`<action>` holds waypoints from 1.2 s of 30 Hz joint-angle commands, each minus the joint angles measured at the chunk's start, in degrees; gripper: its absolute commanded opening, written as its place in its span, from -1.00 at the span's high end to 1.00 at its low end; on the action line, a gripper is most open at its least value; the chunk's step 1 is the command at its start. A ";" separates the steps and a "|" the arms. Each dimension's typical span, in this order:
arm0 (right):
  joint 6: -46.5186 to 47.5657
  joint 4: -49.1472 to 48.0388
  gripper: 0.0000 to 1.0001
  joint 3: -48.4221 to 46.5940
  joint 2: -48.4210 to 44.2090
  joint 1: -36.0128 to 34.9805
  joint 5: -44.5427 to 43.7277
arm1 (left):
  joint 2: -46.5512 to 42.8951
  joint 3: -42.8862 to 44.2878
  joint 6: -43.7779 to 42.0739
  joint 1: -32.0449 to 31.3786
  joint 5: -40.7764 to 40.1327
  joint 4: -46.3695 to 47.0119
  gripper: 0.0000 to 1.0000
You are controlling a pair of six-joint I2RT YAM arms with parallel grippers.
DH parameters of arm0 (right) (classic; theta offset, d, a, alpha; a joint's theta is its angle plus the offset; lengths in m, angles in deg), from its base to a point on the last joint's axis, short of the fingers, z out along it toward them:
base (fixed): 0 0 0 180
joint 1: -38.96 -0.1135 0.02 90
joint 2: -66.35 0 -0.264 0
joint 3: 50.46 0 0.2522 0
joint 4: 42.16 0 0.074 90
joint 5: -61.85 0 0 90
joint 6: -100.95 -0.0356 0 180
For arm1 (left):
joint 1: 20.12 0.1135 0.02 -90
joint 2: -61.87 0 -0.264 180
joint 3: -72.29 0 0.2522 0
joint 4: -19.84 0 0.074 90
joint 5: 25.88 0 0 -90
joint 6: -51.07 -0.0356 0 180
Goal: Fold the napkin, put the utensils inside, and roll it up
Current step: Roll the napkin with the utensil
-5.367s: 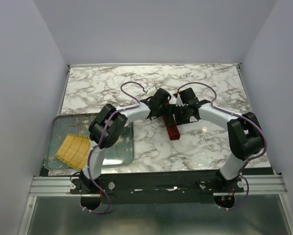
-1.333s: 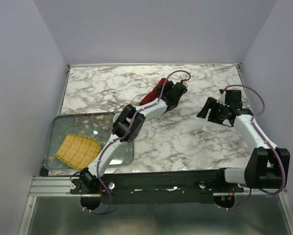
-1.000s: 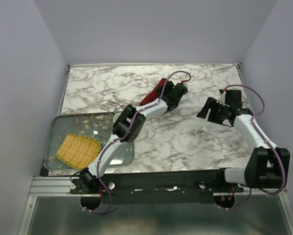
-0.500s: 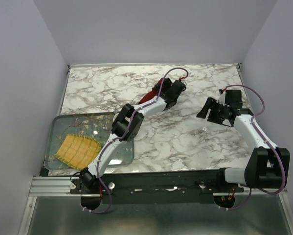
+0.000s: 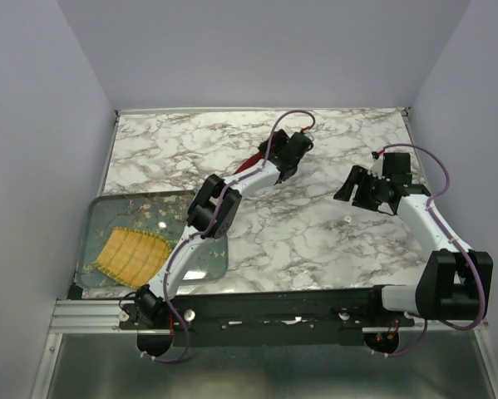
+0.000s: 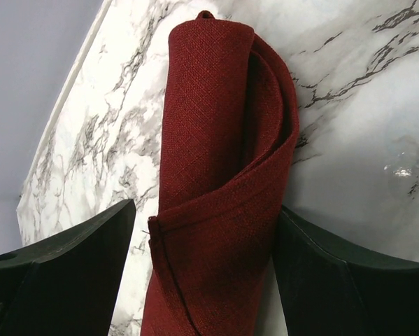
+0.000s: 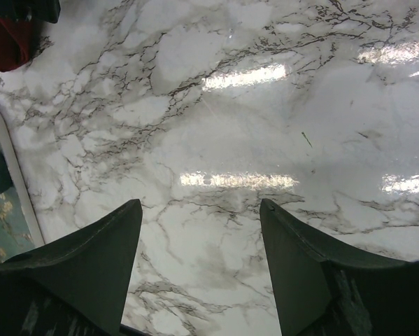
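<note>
Lying on the marble table (image 5: 315, 241), toward its far side and about midway across, the napkin (image 6: 216, 140) is seen rolled into a loose dark red tube. Its outer flap is wrapped diagonally over the body, and its layers are shown as a curl at the end that points away from the wrist camera. What the roll holds is hidden. The left gripper (image 6: 203, 210) is set astride the near part of the roll with its jaws spread wide. The right finger (image 6: 335, 280) is met by the cloth's edge, while a sliver of marble is shown between the left finger (image 6: 62, 273) and the cloth, so the roll is straddled and not squeezed. From above, the left arm (image 5: 232, 187) is seen stretched far out over the table, and only a narrow strip of red is shown beside its wrist. The right gripper (image 7: 201, 210) is held above bare marble on the right half of the table, well apart from the napkin, with its jaws parted and only marble seen between them. A scrap of red is caught in the upper left corner of its wrist view. At the near left corner a patterned tray (image 5: 95, 218) is found, and a yellow ribbed mat (image 5: 132, 253) is laid in it, well apart from both grippers.
</note>
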 commanded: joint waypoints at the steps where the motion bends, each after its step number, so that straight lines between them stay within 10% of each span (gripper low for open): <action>1: 0.77 0.92 -0.53 -1.70 -0.16 0.31 0.93 | -4.58 1.04 1.75 1.00 1.54 -2.46 -0.68; 30: 1.39 0.83 -0.53 -1.96 1.42 0.31 2.25 | -14.34 0.16 11.67 4.34 3.73 -6.41 -0.67; 36: 1.83 0.92 -0.52 -2.49 2.03 0.31 2.78 | -16.99 0.85 15.28 4.60 14.35 -8.26 -0.66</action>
